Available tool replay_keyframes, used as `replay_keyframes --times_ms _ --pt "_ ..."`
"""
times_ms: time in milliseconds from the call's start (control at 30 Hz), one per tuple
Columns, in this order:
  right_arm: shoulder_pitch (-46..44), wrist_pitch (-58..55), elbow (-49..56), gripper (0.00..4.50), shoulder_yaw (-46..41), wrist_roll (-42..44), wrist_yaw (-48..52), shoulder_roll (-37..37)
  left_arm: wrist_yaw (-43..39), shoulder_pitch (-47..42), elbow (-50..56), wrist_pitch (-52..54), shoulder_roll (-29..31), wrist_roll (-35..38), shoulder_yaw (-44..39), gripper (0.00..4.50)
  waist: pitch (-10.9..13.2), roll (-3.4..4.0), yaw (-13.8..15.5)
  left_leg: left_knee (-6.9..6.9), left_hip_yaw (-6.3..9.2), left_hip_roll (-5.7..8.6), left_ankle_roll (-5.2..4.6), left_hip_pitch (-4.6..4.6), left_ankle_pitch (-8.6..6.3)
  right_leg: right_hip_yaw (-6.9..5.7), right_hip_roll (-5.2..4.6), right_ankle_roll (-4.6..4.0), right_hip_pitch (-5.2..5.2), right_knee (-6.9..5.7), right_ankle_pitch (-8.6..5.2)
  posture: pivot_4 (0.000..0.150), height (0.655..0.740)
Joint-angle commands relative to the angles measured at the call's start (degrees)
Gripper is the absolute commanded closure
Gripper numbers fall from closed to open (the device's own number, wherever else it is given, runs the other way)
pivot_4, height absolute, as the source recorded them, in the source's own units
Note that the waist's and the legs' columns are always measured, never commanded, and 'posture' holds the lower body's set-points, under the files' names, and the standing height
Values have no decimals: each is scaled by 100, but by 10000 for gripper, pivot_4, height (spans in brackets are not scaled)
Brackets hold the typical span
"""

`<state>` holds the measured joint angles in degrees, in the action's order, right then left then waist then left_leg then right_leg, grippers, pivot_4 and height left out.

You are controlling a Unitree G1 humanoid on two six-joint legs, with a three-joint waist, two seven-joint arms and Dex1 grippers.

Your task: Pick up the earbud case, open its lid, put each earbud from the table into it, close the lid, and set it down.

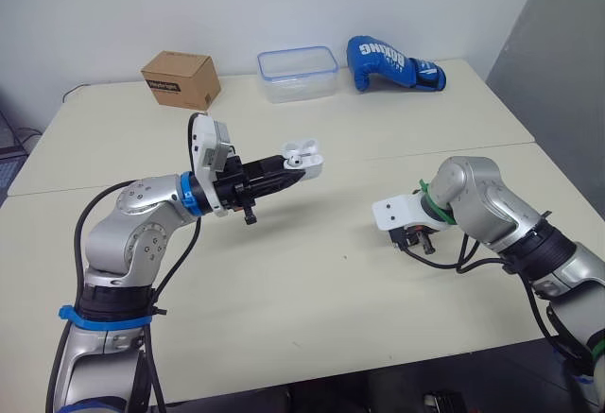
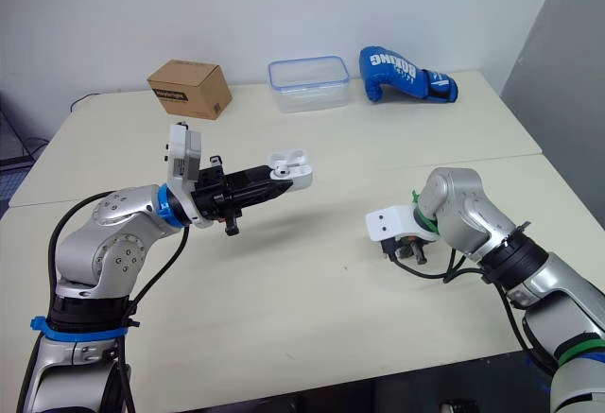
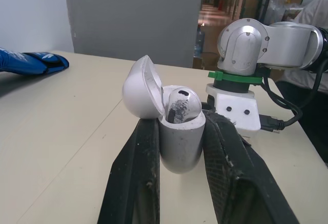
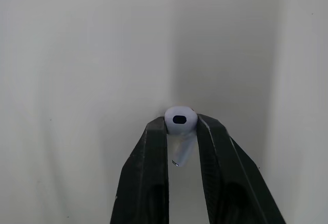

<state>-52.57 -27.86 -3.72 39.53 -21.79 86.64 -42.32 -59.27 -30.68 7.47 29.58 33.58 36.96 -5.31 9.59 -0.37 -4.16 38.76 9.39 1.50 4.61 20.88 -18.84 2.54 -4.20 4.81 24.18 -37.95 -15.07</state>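
We find the task past its midpoint. On the left, the left gripper [image 1: 299, 171] holds the earbud case [image 3: 179, 144] raised above the table [image 1: 312, 281], so the pick-up is done. The lid [image 3: 139, 88] stands tipped back on its hinge, so the opening is done as well. One earbud [image 3: 182, 106] sits in the case, its rounded head showing above the rim; we judge the first insertion complete. On the right, the right gripper [image 4: 181, 130] hangs low over the table with the second earbud [image 4: 180, 118] caught at its tips. We cannot tell whether that earbud is clear of the surface. What remains, in our judgement, is carrying this second earbud across to the case, seating it, shutting the lid and setting the case down. As to the grip on the left, the fingers [image 3: 136, 178] stand moderately apart and are clamped on the two sides of the case body, below the rim, leaving the lid free. On the right, the fingers [image 4: 148, 178] are drawn near together and pinch the second earbud by its head, its stem pointing back between them.
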Motion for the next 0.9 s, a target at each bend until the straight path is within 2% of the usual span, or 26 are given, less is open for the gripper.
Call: replay_keyframes --times_ms 33,700,800,900 --pt "-16 43 19 25308 -49 -68 50 38 -7 -126 92 -86 39 32 -80 37123 0 0 2 0 0 0 0 0 0 0 0 0 0 1 0 1500 7400" --pt "26 -485 318 25308 -42 -151 154 58 -43 -182 7 -164 -2 -11 -14 37123 0 0 53 1 -1 0 0 0 0 0 0 0 0 0 0 1500 7400" --pt "30 -461 306 30761 -33 -169 146 66 -34 -171 16 -166 1 -11 -22 37123 0 0 55 1 -1 0 0 0 0 0 0 0 0 0 0 1500 7400" --pt "23 -442 273 41049 -29 -191 128 73 -32 -165 14 -172 0 -15 -22 37123 0 0 56 1 -1 0 0 0 0 0 0 0 0 -1 0 1500 7400"
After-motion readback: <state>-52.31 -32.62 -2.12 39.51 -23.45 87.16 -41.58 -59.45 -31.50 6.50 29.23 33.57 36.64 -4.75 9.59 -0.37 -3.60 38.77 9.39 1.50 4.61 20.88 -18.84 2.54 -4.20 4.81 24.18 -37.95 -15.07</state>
